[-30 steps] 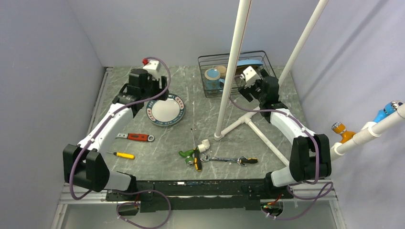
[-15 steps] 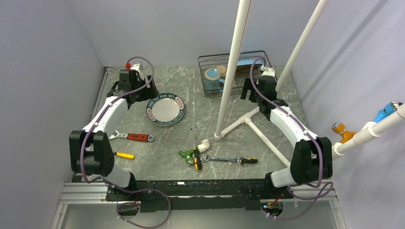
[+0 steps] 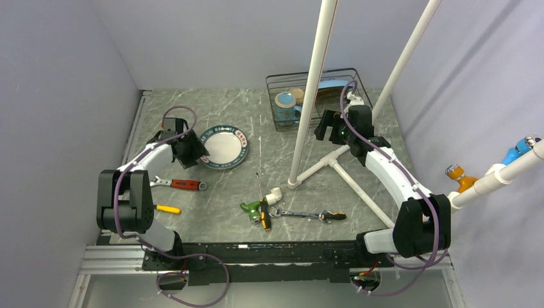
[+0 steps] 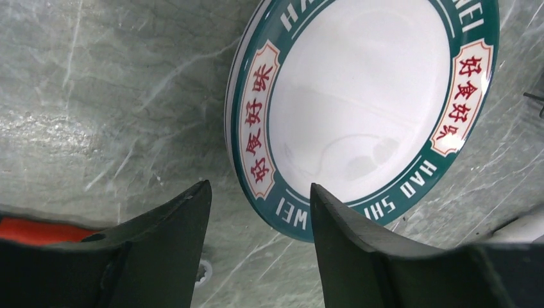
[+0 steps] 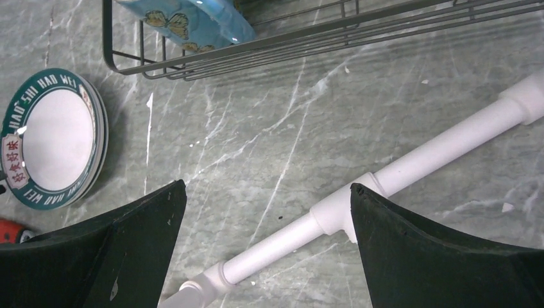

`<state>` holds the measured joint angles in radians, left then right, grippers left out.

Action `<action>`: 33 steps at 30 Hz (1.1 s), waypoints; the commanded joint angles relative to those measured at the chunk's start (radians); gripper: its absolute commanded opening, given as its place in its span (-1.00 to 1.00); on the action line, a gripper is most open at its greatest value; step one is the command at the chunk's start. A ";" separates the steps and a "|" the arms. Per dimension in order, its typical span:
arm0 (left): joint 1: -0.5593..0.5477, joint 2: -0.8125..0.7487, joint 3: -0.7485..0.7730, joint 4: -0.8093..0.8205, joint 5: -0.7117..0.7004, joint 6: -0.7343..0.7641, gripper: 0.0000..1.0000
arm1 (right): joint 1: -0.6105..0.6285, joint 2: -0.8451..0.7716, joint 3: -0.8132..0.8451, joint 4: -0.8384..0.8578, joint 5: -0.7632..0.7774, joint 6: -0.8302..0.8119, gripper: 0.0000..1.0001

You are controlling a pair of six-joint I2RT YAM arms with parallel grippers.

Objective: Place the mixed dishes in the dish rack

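Above: green-rim plate (image 3: 222,148) lies flat on the desk (image 3: 224,192); the mug (image 3: 286,102) sits in the black rack (image 3: 271,102).
Left camera: left fingers (image 4: 194,206) are spread and released, with the plate's edge at the gap.
Right camera: right fingers (image 5: 168,206) are wide apart and released over a white pipe (image 5: 398,173).

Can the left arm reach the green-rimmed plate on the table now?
Probably yes: the left gripper is open just beside the plate, and nothing lies between them.
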<state>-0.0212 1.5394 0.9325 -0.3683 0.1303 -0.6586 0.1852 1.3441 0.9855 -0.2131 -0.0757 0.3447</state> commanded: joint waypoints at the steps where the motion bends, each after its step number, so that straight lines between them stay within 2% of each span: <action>1: -0.002 0.029 0.006 0.060 -0.001 -0.056 0.21 | 0.002 -0.029 -0.021 0.058 -0.053 0.016 0.99; 11: -0.003 0.070 0.017 0.042 -0.073 -0.023 -0.04 | 0.002 -0.033 -0.029 0.062 -0.026 0.014 0.99; 18: -0.003 0.121 0.046 0.062 -0.056 0.021 -0.06 | 0.004 -0.026 -0.026 0.057 -0.012 0.009 0.99; 27: -0.002 0.074 0.033 0.030 -0.090 0.062 -0.64 | 0.002 -0.011 -0.019 0.049 -0.015 0.009 0.99; 33: -0.002 -0.001 0.023 -0.026 -0.119 0.083 -0.75 | 0.003 -0.013 -0.021 0.052 -0.016 0.011 0.99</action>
<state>-0.0238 1.6161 0.9600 -0.3290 0.0689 -0.6289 0.1852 1.3415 0.9531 -0.2005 -0.1028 0.3450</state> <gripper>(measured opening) 0.233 0.994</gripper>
